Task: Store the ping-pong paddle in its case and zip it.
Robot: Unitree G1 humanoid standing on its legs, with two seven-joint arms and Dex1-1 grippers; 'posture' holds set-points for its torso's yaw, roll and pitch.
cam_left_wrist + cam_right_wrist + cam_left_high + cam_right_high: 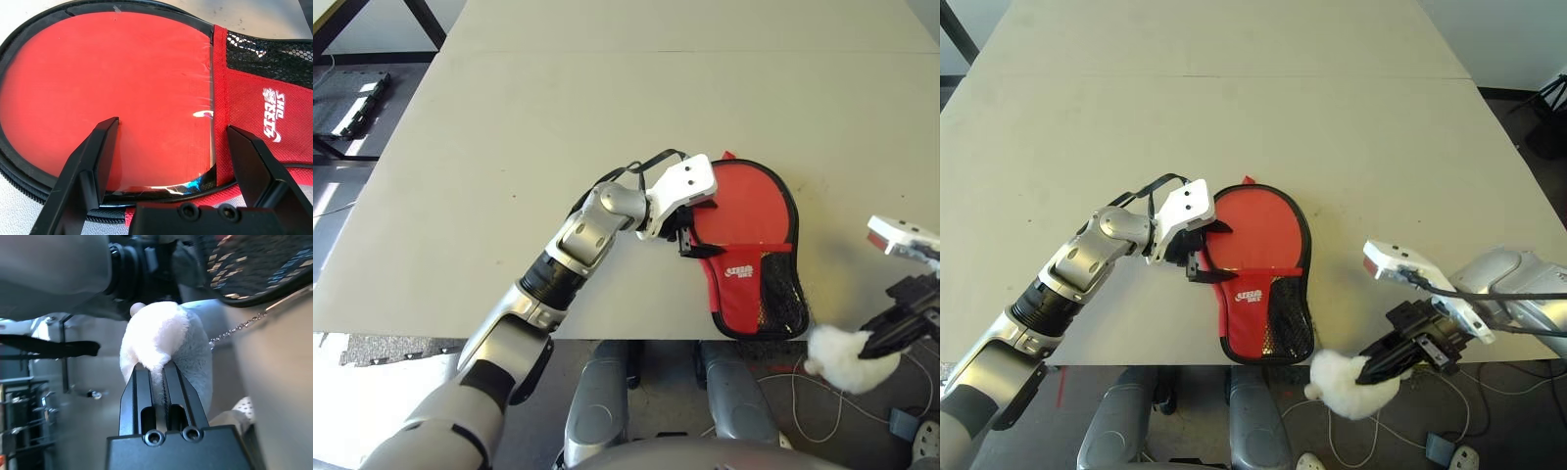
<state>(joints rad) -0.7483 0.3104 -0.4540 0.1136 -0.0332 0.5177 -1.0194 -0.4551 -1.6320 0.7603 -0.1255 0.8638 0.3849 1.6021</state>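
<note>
The red case [741, 271] lies flat near the table's front edge, with its black mesh pocket [783, 284] and white logo facing up. The ping-pong paddle's glossy red face [112, 83] shows inside the case's round end, ringed by black piping; its handle is hidden under the pocket. My left gripper [690, 240] is open at the case's left edge, and its fingers [95, 152] stand apart over the paddle face and the pocket seam. My right gripper [1376, 367] hangs off the table's front right edge, shut on a white wad [1347, 384].
The pale table [607, 117] stretches wide behind and to the left of the case. Past the front edge are the floor, cables and a small grey box [1438, 449]. A black stand [352, 98] sits on the floor at far right.
</note>
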